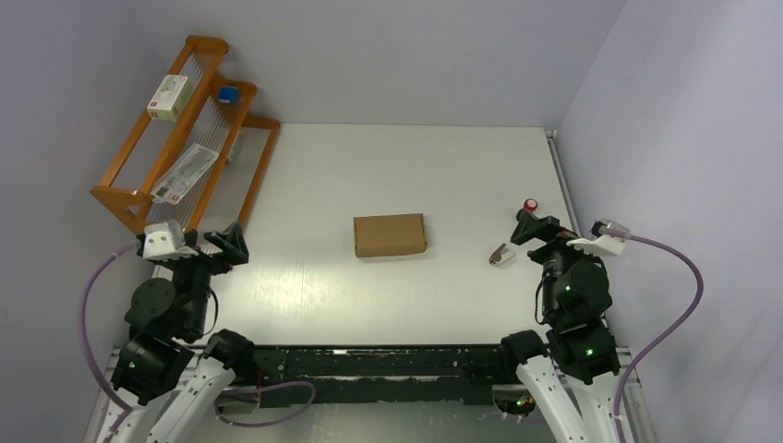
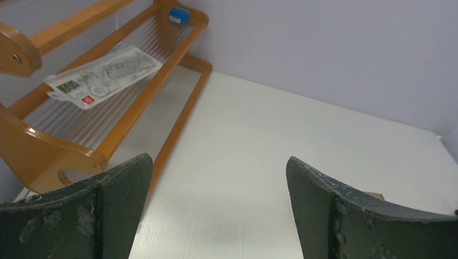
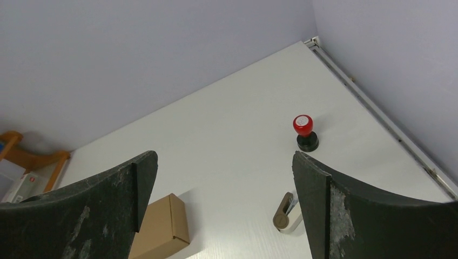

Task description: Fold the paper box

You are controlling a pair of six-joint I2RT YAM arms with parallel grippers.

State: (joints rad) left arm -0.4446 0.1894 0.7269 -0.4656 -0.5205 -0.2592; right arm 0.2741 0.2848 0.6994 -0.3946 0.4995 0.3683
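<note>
brown paper box (image 1: 389, 234) all closed up, left gripper (image 2: 219, 162) well left of it, right gripper (image 3: 224, 156) well right of it, both spread wide, gripping nothing

1. One paper box (image 1: 390, 234), brown cardboard, mid-table.
2. One red-capped stamp (image 3: 303, 125), far right.
3. One small tan-and-white item (image 3: 285, 213), kind unclear.
4. One wooden rack (image 1: 205, 44), far left.
5. On the rack: two white labelled boxes (image 1: 171, 97), one blue block (image 2: 179, 14), one printed packet (image 2: 102, 75).
6. Two grippers: left gripper (image 2: 217, 159), right gripper (image 3: 224, 155).
</note>
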